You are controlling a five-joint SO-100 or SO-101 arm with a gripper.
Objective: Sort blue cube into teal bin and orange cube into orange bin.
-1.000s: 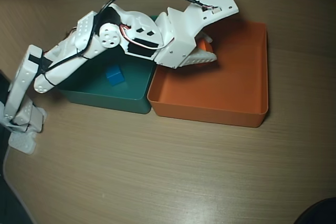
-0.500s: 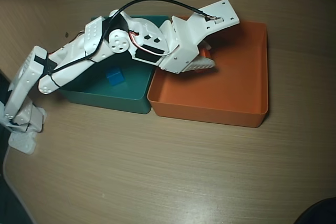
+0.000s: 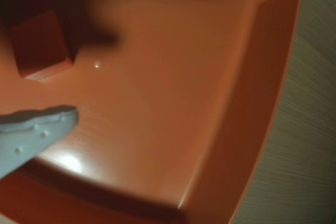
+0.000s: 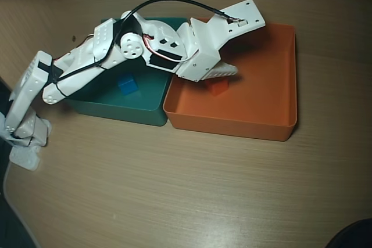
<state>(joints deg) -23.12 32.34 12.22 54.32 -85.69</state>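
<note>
Orange matte cube [image 4: 218,87] rests on the floor of the orange low-walled plastic tray [image 4: 273,126], just below the released jaws, clear of them.

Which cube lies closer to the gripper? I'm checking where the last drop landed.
The orange cube, in the orange bin just below the gripper. The blue cube sits farther off in the teal bin.

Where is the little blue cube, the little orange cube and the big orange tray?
Small matte blue cube [image 4: 128,85], overhead view: its top face.
Small matte orange cube [image 3: 41,43], wrist view: its upper face.
Large square orange plastic tray [image 4: 232,126], overhead view: its near wall.
</note>
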